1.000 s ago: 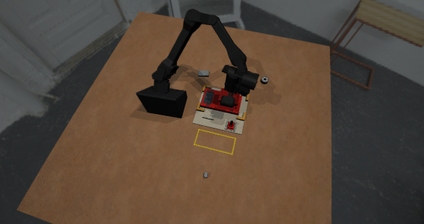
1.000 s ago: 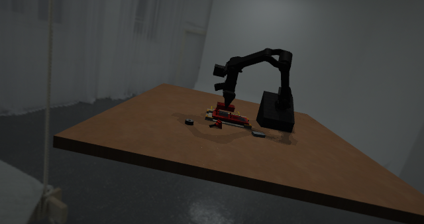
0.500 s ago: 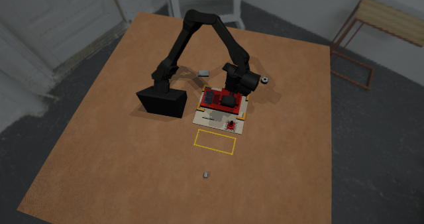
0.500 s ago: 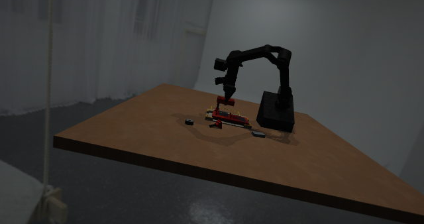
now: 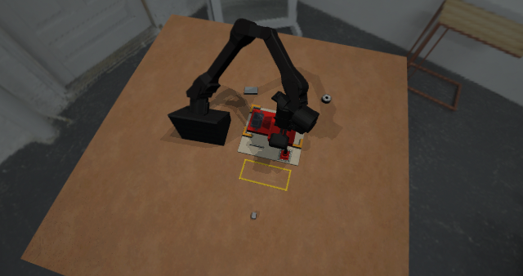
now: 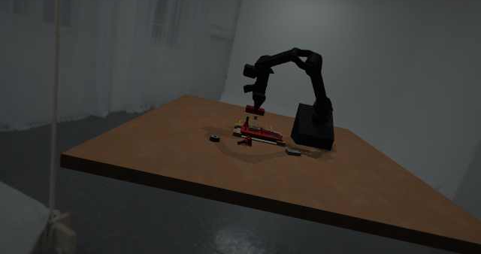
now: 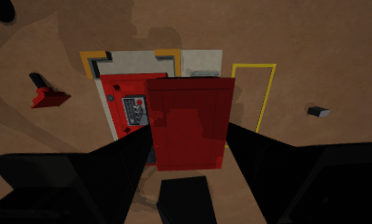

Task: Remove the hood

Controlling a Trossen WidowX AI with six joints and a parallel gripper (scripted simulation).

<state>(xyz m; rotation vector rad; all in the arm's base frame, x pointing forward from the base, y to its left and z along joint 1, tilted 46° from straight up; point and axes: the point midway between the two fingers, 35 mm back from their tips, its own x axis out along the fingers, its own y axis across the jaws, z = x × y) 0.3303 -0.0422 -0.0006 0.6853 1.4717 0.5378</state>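
Observation:
My gripper [image 6: 258, 108] [image 7: 189, 126] is shut on the red hood [image 6: 249, 110] [image 7: 197, 97], with a finger on each long side. The hood hangs level, well above the toy car and apart from it. The red car [image 5: 267, 122] [image 6: 268, 134] [image 7: 114, 107] lies on the pale board [image 5: 245, 147] [image 7: 202, 60], its engine bay open with a grey engine part showing. The arm hides part of the car in the top view. The marked area, a yellow outline [image 5: 263, 184] [image 7: 254, 65], lies beside the board; the hood is not over it.
A red piece with a black upright stem [image 5: 284, 155] stands on the board. A similar red piece [image 6: 248, 141] [image 7: 49, 99] lies beyond the car. A wheel [image 5: 326, 99] [image 6: 214, 138], a grey block [image 5: 251, 91] [image 6: 293, 152] and a small grey piece [image 5: 253, 215] [image 7: 318, 111] lie around.

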